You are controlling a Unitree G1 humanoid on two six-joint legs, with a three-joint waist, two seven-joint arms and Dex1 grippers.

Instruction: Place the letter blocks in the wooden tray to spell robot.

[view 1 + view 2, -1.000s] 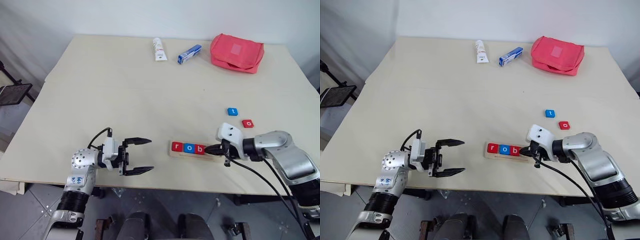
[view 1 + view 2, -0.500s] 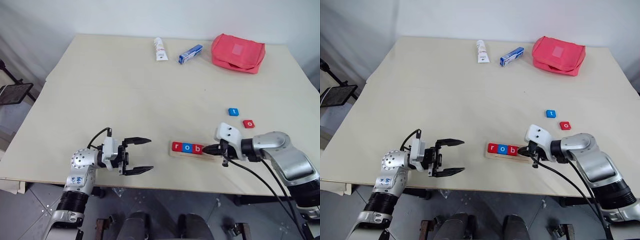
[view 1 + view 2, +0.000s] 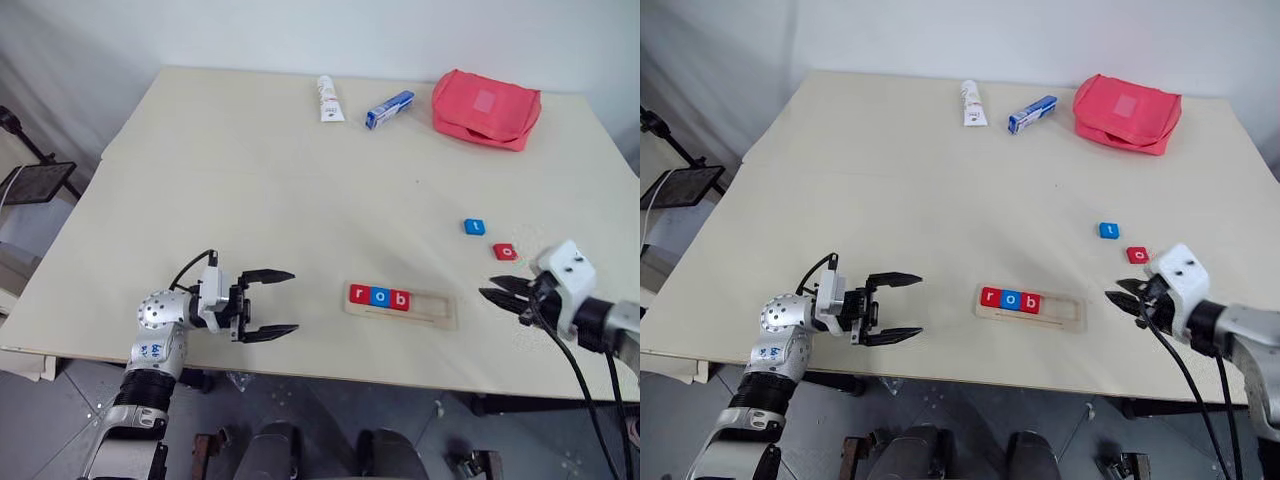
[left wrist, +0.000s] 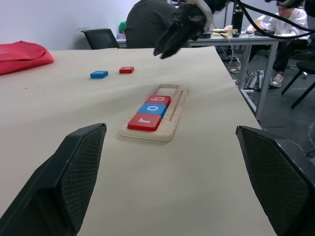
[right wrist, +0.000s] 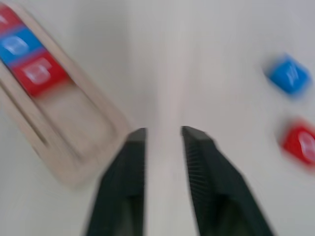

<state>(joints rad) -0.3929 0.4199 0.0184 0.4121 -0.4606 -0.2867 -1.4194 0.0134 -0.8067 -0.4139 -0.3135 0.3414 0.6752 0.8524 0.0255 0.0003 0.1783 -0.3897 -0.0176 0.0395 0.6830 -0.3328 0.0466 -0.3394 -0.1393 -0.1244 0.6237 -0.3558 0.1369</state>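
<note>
The wooden tray (image 3: 428, 308) lies near the table's front edge. Its left part holds three letter blocks: red r (image 3: 359, 294), blue o (image 3: 379, 296) and red b (image 3: 399, 299). The right part of the groove is bare. A blue t block (image 3: 474, 227) and a red o block (image 3: 505, 251) lie loose on the table to the right and farther back. My right gripper (image 3: 490, 289) hovers just right of the tray, open and holding nothing, below the red o block. My left gripper (image 3: 292, 301) is wide open left of the tray, pointing at it.
At the table's far edge lie a red pouch (image 3: 486, 108), a blue-and-white box (image 3: 389, 108) and a white tube (image 3: 329, 98). The tray sits close to the table's front edge (image 3: 400, 368). Beyond the table a person (image 4: 147, 22) sits at a desk with chairs.
My right gripper has drawn back from the tray's right end, moving right, and its fingers have parted. The left gripper has stayed put. The camera view has shifted a little.
</note>
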